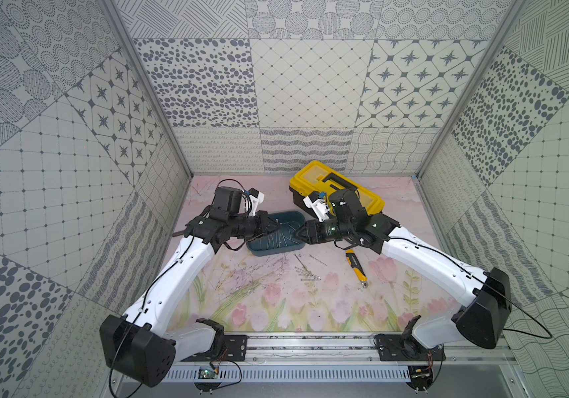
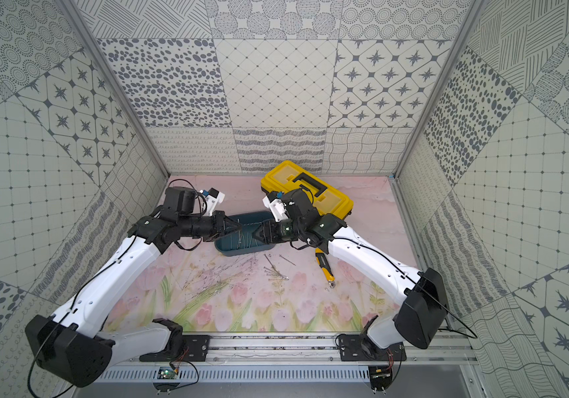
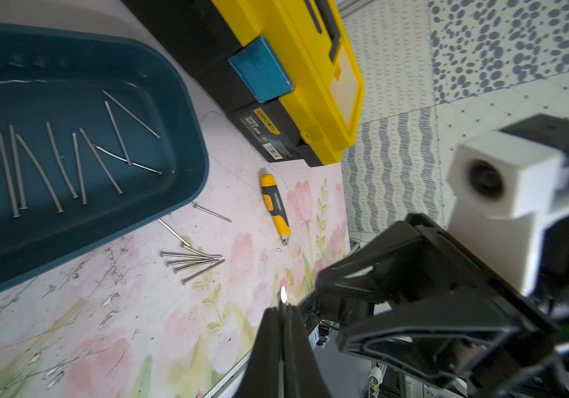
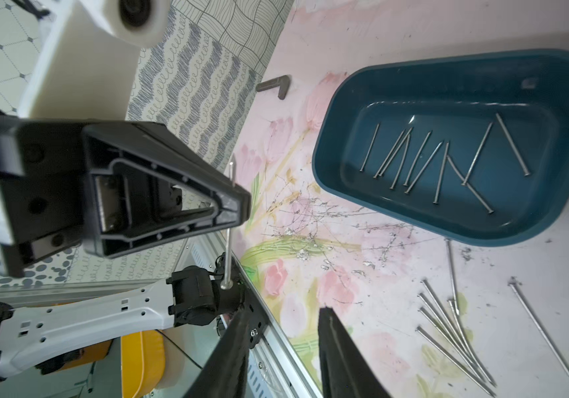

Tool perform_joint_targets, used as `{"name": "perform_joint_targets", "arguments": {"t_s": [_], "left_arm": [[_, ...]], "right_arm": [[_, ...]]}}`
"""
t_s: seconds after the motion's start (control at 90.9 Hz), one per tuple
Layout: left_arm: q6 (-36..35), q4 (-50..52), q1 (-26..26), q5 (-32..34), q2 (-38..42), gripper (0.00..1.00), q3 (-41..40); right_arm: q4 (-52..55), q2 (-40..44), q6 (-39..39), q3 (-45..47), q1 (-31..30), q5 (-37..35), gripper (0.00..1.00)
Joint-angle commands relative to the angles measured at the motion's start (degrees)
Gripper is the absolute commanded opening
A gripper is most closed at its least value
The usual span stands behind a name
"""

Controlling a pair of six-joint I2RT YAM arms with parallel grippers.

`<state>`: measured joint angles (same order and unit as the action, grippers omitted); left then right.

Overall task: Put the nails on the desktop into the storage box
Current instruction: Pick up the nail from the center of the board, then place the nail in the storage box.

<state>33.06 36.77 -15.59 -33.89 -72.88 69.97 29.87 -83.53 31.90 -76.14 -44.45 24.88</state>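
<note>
The teal storage box sits mid-desktop with several nails lying in it. More nails lie loose on the tulip-printed desktop just in front of the box. Both grippers hover over the box, tip to tip. My left gripper is shut on one nail, which stands crosswise through its jaws; the nail's tip pokes out. My right gripper is open, with nothing between its fingers.
A yellow-lidded black toolbox stands behind the box at the back right. A yellow-and-black utility knife lies right of the loose nails. A dark L-shaped bar lies left of the box near the wall.
</note>
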Motion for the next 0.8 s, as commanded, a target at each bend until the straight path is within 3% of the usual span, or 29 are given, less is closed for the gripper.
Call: {"name": "perform_joint_targets", "arguments": {"t_s": [0.0, 0.33, 0.792], "left_arm": [[-5.1, 8.8, 0.5, 13.6, -7.2, 0.0, 4.9], [-8.7, 7.6, 0.5, 18.1, -24.6, 0.0, 12.7], [-11.5, 4.1, 0.5, 21.8, -40.0, 0.0, 17.5]], "right_arm": [[5.5, 2.1, -7.8, -2.2, -0.2, -6.2, 0.38], [13.0, 4.7, -17.9, -2.3, -1.7, -15.5, 0.38], [14.4, 6.6, -19.8, 0.3, -1.8, -19.5, 0.39]]}}
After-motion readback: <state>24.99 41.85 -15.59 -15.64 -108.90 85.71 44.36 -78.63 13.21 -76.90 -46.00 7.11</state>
